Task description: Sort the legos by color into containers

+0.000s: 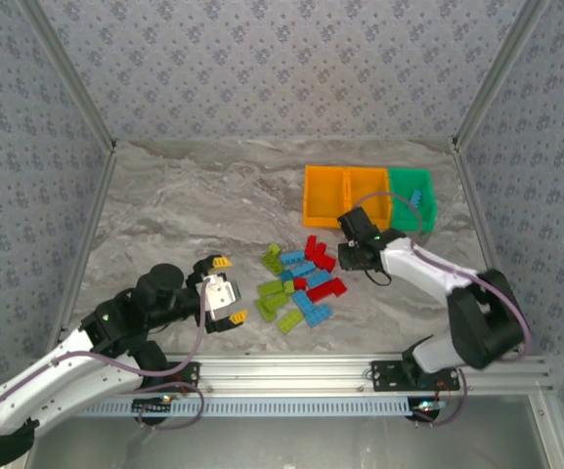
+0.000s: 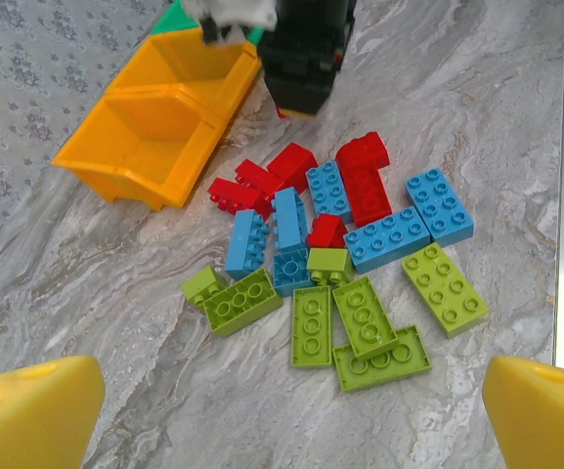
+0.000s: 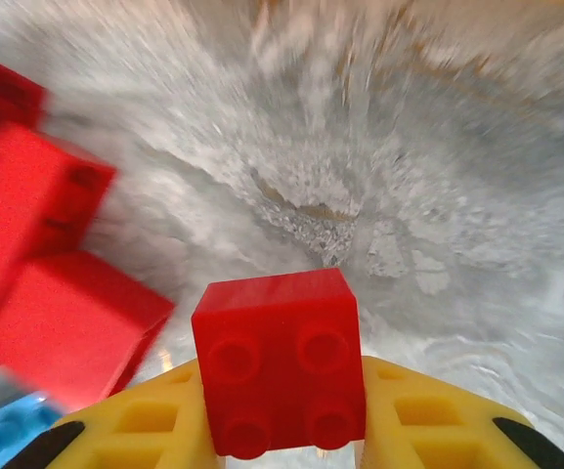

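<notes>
Legos [image 1: 299, 283] lie piled mid-frame in the top view. My right gripper [image 3: 282, 425] clamps a red brick [image 3: 280, 362]; my left gripper [image 1: 225, 290] gapes. Next, I judge: carry it to an orange bin [image 1: 325, 195], upper right.

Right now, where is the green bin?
In the top view, the green bin sits toward the far right of the table, at the right end of the row, next to the two orange bins.
</notes>
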